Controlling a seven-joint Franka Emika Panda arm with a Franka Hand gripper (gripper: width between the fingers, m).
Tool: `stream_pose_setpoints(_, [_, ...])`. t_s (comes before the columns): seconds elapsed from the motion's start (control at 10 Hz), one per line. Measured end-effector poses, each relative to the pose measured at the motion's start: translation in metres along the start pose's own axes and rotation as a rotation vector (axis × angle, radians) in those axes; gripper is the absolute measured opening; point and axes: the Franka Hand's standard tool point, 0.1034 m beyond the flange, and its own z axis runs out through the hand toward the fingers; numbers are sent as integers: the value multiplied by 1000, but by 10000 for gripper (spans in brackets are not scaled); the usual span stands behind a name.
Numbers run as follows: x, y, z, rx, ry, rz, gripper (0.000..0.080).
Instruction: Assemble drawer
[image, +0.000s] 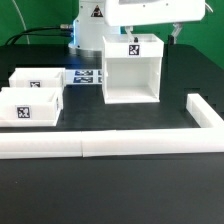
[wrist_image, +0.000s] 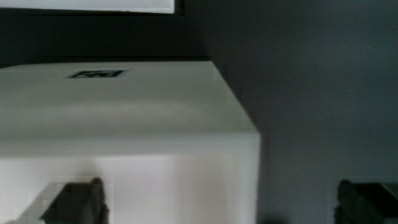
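Observation:
The white box housing (image: 130, 78) stands mid-table with its open front facing the camera and a square tag on its upper front. In the wrist view it fills the lower left, with a tag near the far edge. Two small white trays (image: 38, 80) (image: 25, 108), each tagged, sit at the exterior view's left. My gripper (image: 153, 34) hangs just above the housing's top right edge. It is open wide and empty (wrist_image: 222, 203). One finger (wrist_image: 75, 200) is over the housing's top, and the other is over the black table beside it.
The marker board (image: 85, 76) lies flat between the trays and the housing. A long low white L-shaped wall bar (image: 100, 148) runs along the front and turns back at the exterior view's right (image: 205, 115). The table is black.

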Motion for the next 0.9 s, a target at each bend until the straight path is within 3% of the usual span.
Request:
stream_pose_setpoints(0.2, [3,-1,-2,1,1,-2,387])
stream_pose_setpoints(0.3, [3,-1,-2,1,0,-2,387])
stream_pose_setpoints(0.4, [3,-1,-2,1,0,-2,210])
stream_pose_setpoints(0.5, [3,-1,-2,1,0,-2,210])
stream_pose_setpoints(0.6, [3,-1,-2,1,0,-2,55])
stream_pose_setpoints(0.9, [3,-1,-2,1,1,-2,37])
